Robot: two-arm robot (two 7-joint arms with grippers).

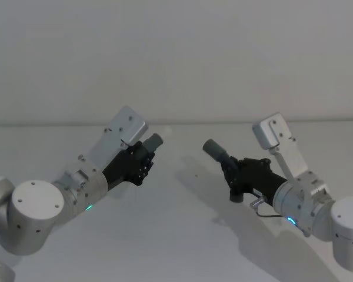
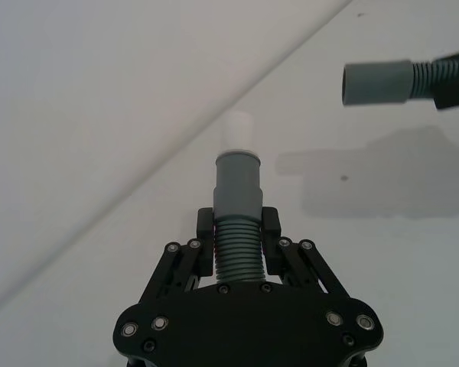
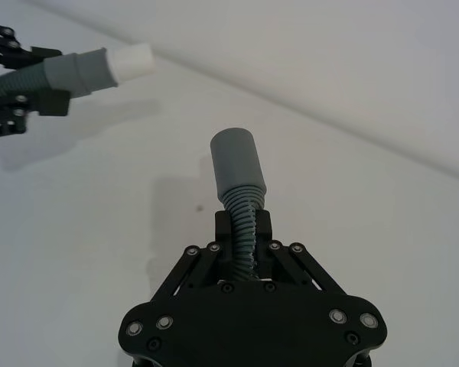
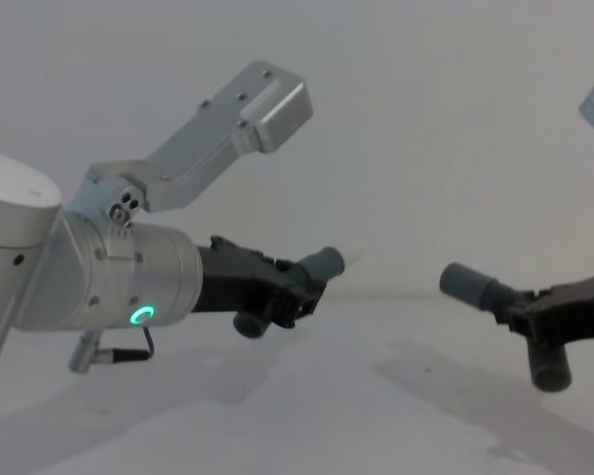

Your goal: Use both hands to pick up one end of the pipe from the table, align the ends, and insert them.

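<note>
Both pipe pieces are held above the white table (image 1: 182, 235), their ends facing each other across a gap. My left gripper (image 1: 142, 163) is shut on the ribbed part of one grey pipe (image 2: 237, 206), whose narrow end carries a pale whitish tip (image 2: 238, 130). My right gripper (image 1: 234, 170) is shut on the ribbed hose of the other pipe (image 3: 241, 176), which ends in a wider round grey collar (image 1: 213, 150). In the chest view the left piece's end (image 4: 327, 263) and the collar (image 4: 465, 284) point toward each other. The two ends are apart and not touching.
A pale wall (image 1: 176, 53) rises behind the table's far edge. Shadows of both arms lie on the table beneath them.
</note>
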